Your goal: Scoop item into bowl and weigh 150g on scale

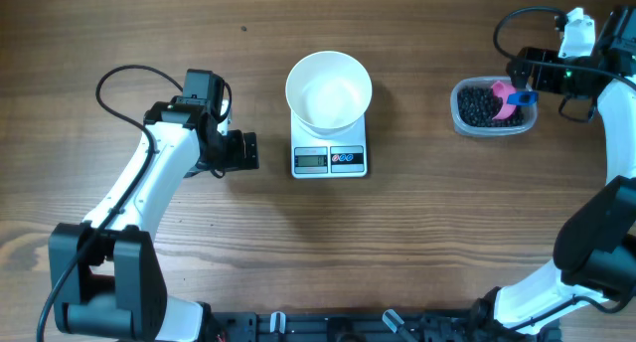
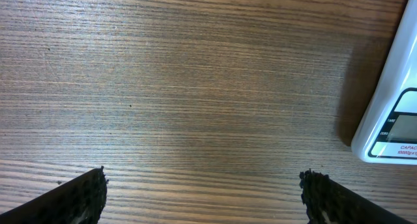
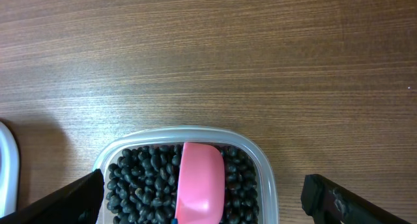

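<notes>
Beans [image 3: 140, 178]: tiny, hard, loose, quick to roll. Heaped in tub [image 3: 262, 168], right of scale [image 1: 330, 160]. Pink scoop [image 3: 201, 178] lies on them, light and rigid; take its handle, probably at the near end. Right gripper [image 3: 201, 199] and left gripper [image 2: 203, 196] gape wide, empty. Bowl [image 1: 329, 89] sits on scale.

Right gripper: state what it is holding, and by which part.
Nothing is held. The right gripper hangs open over the small pink plastic scoop, which lies untouched on the tiny black beans in the clear plastic tub.
</notes>
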Motion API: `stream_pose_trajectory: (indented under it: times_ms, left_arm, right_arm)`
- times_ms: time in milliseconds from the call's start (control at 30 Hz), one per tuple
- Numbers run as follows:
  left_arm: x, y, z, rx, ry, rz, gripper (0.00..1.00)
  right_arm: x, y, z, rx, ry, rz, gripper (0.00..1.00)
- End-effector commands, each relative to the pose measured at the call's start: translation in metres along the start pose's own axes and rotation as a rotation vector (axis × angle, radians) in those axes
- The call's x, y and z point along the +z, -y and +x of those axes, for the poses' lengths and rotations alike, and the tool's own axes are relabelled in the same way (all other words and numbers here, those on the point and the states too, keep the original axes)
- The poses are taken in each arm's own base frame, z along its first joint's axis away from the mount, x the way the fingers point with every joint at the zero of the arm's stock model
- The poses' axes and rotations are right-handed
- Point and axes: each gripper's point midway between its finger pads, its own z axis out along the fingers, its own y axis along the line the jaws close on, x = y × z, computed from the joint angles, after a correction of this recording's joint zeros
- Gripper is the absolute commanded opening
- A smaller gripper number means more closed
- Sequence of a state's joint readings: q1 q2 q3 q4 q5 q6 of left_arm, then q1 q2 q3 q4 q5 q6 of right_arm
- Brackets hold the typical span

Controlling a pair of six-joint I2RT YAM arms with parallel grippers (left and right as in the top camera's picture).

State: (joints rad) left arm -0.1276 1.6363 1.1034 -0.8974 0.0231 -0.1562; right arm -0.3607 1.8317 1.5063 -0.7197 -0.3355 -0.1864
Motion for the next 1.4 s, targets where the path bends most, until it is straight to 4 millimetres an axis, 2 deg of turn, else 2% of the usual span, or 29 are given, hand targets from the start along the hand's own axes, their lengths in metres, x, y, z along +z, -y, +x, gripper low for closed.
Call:
stream_pose_trajectory:
  times_ms: [0,300,433,467,500,533,667,700,800,833,900,933,1000,1100,1167,1367]
  left_arm:
    - [-0.001,-0.003,-0.001,-0.015,0.006,-0.01,1.0]
    - [-0.001,-0.003,-0.001,-0.015,0.006,-0.01,1.0]
    - [-0.001,-0.002,-0.009,-0.01,0.04,-0.002,1.0]
    - [-0.002,0.0,-0.011,0.037,0.046,0.007,1.0]
    - [-0.011,0.017,-0.013,0.25,0.053,0.095,1.0]
    - [-0.02,0.023,-0.017,0.35,0.069,0.119,1.0]
    - [-0.081,0.032,-0.055,0.783,0.207,0.084,1.0]
    - [-0.093,0.035,-0.065,0.825,0.248,0.072,1.0]
    - [-0.1,0.037,-0.084,0.839,0.323,0.042,1.0]
    - [-0.099,0.036,-0.083,0.836,0.32,0.041,1.0]
    - [-0.1,0.055,-0.079,0.859,0.34,0.15,1.0]
    - [-0.104,0.067,-0.08,0.981,0.388,0.2,1.0]
    - [-0.106,0.08,-0.06,1.234,0.396,0.28,1.0]
    - [-0.098,0.077,-0.024,1.505,0.312,0.351,1.0]
    - [-0.097,0.076,-0.015,1.631,0.303,0.36,1.0]
    - [-0.075,0.083,-0.009,1.679,0.237,0.411,1.0]
  right_arm:
    - [-0.009,-0.002,-0.011,-0.009,0.032,0.007,1.0]
    - [-0.009,-0.002,-0.011,-0.01,0.032,0.007,1.0]
    - [-0.009,-0.002,-0.011,-0.009,0.032,0.007,1.0]
    - [-0.009,-0.002,-0.011,-0.009,0.032,0.007,1.0]
    - [-0.009,-0.002,-0.011,-0.009,0.032,0.007,1.0]
    - [-0.009,-0.002,-0.011,-0.009,0.032,0.007,1.0]
    - [-0.009,-0.002,-0.011,-0.009,0.032,0.007,1.0]
    - [-0.009,-0.002,-0.011,-0.009,0.032,0.007,1.0]
    - [-0.009,-0.002,-0.011,-0.009,0.032,0.007,1.0]
    - [-0.009,-0.002,-0.011,-0.009,0.032,0.007,1.0]
    - [-0.009,-0.002,-0.011,-0.01,0.032,0.007,1.0]
    - [-0.009,-0.002,-0.011,-0.009,0.032,0.007,1.0]
    - [-0.009,-0.002,-0.011,-0.009,0.032,0.007,1.0]
    - [-0.009,-0.002,-0.011,-0.009,0.032,0.007,1.0]
    - [-0.009,-0.002,-0.011,-0.009,0.032,0.007,1.0]
    - [-0.009,-0.002,-0.011,-0.009,0.032,0.007,1.0]
